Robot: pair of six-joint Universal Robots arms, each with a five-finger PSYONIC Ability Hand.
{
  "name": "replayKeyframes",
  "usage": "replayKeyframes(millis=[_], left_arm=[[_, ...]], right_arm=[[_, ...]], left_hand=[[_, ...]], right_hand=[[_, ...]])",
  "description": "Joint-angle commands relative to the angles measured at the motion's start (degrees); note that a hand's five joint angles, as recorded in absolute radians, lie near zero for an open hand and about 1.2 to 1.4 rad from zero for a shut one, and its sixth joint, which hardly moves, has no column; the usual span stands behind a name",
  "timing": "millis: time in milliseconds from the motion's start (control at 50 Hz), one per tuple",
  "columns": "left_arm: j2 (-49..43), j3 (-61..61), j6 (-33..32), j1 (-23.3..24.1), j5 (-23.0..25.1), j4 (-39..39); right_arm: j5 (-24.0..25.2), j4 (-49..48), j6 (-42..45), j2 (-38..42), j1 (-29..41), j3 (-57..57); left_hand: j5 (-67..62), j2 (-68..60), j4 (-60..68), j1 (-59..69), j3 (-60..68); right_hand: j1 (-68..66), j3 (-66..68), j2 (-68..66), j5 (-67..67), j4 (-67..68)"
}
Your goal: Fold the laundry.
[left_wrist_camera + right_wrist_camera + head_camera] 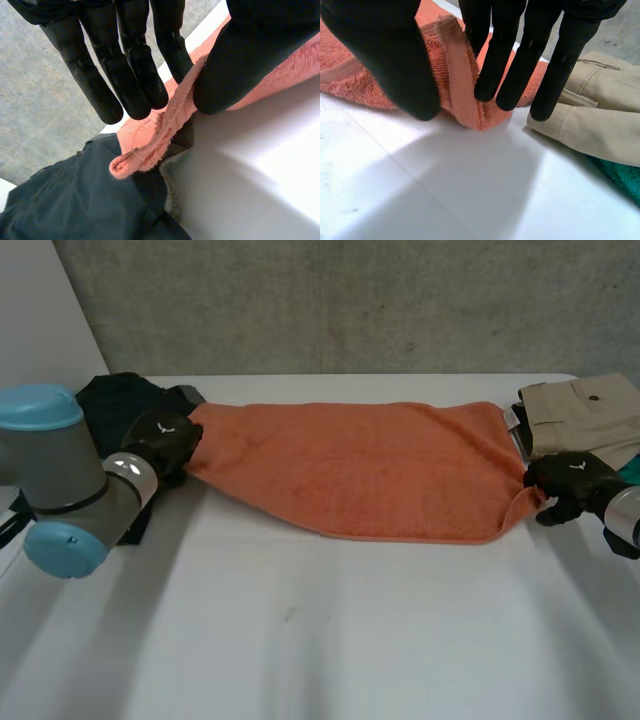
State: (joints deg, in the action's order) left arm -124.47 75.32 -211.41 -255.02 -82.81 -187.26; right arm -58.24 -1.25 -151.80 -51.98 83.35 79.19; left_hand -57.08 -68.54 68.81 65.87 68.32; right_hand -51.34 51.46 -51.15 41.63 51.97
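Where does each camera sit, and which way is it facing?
Head view: behind the arms, looking down at the table; both arms show, left hand and right hand at the orange towel's ends.
Left wrist view: along the left palm; fingers pinch towel above a dark garment.
Right wrist view: along the right palm; fingers pinch towel beside khaki trousers.
All share the towel.

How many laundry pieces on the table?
4: orange towel in the middle, dark garment beyond its left end, khaki trousers beyond its right end, teal cloth beneath those. Others may hide.
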Motion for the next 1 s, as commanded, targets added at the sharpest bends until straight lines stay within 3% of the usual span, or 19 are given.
replayKeyframes(millis=[20, 300, 420, 600, 840, 1000], left_arm=[[0.72, -0.35, 1.17, -0.3, -0.07, 0.31], [0.72, -0.35, 1.35, -0.74, -0.07, 1.02], [0.8, -0.43, 1.52, -1.1, -0.07, 1.28], [0.8, -0.52, 1.52, -1.18, -0.07, 1.28], [0.8, -0.52, 1.61, -1.54, -0.07, 1.28], [0.54, -2.1, 1.7, -1.27, 0.37, 1.89]], right_arm=[[0.59, -0.06, 0.89, -1.28, -0.12, 1.23], [-1.78, -5.33, 6.34, -4.01, 2.42, 6.06], [-11.7, -9.11, 4.32, -7.26, 7.25, 8.87], [-17.69, -15.17, 4.41, -8.58, 10.51, 12.65], [-18.49, -16.85, 8.62, -5.85, 10.25, 12.66], [-15.06, -8.6, 3.53, -9.19, 7.7, 11.78]], left_hand=[[-12.92, -11.46, 11.19, 14.13, 11.68], [-12.92, -11.46, 11.19, 14.13, 11.68], [-12.92, -11.46, 11.19, 14.13, 11.68], [-12.92, -11.46, 11.19, 14.13, 11.68], [-12.92, -11.46, 11.19, 14.13, 11.68], [-12.92, -11.46, 11.19, 14.13, 11.68]], right_hand=[[4.99, -5.11, 4.8, -5.28, -5.63], [4.0, -4.11, 3.8, -4.28, -4.63], [9.85, -9.97, 9.66, -10.14, -10.48], [21.65, -21.77, 21.46, -21.94, -22.28], [16.11, -16.23, 15.92, -16.4, -16.75], [15.94, -16.06, 15.75, -16.22, -16.57]])
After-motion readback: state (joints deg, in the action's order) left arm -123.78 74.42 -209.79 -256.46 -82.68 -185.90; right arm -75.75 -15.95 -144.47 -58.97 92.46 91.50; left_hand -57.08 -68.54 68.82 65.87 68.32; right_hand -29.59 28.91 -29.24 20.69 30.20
